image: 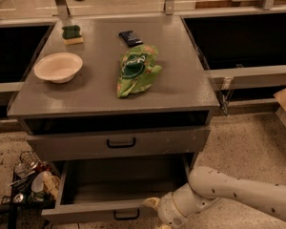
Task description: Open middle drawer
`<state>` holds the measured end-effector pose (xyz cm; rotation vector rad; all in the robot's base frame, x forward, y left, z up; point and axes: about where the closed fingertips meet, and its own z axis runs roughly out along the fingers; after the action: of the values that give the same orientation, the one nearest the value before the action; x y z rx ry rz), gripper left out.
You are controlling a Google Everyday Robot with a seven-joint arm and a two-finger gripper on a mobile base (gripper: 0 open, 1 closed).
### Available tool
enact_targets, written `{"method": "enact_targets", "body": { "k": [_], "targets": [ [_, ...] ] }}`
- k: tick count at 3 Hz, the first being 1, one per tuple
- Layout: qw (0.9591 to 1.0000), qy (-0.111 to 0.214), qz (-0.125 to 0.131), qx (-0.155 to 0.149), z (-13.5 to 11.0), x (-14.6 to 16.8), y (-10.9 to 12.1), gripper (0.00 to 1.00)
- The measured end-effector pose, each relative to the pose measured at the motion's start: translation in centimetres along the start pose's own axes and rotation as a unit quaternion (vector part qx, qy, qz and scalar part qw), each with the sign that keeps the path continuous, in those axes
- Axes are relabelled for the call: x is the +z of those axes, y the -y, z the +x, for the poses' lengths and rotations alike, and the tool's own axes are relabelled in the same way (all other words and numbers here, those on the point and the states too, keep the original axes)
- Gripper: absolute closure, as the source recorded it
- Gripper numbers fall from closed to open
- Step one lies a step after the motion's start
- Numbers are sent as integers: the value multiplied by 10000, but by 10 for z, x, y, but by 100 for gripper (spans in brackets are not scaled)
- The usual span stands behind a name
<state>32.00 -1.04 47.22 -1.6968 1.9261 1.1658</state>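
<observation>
No text can be read. Print on the green bag cannot be made out. The hand, at the middle drawer's front, bears none.

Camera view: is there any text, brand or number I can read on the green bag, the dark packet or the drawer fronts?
Nothing can be read.
Green bag: printed pattern, too blurred to read.
Dark packet: no legible text.
Middle drawer and upper drawer: plain fronts with no label.
Gripper, at the middle drawer's front edge, right of its handle: no marking visible.
</observation>
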Motion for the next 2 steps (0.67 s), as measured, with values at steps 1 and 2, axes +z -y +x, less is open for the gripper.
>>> {"method": "enact_targets", "body": {
  "k": [1, 2],
  "targets": [
    [9999, -23, 83, 54, 0, -1, 1, 0],
    [9969, -280, 715, 184, -4, -12, 7, 0]
  ]
}}
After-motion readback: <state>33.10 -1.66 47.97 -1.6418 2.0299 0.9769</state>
